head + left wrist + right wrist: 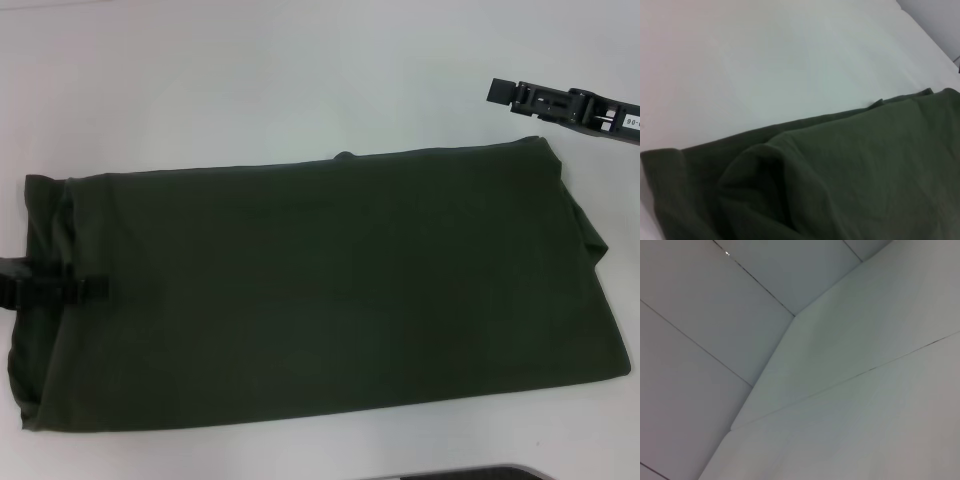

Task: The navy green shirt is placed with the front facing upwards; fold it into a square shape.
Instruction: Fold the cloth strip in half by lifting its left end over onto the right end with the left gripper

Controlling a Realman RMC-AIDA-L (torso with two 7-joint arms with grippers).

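The white table [250, 70] carries the navy green shirt [320, 290], folded into a long dark band that lies flat across most of the surface, plain fabric up, no lettering showing. Its left end is bunched into a rounded fold, seen close in the left wrist view [840, 175]. The left gripper [95, 288] sits at that end, its fingers [60, 290] lying across the cloth's edge; I cannot tell whether they pinch the fabric or merely rest on it. The right gripper [497, 91] hangs beyond the shirt's far right corner, apart from the cloth, fingers' state unclear, its wrist camera seeing only pale panels [790, 365].
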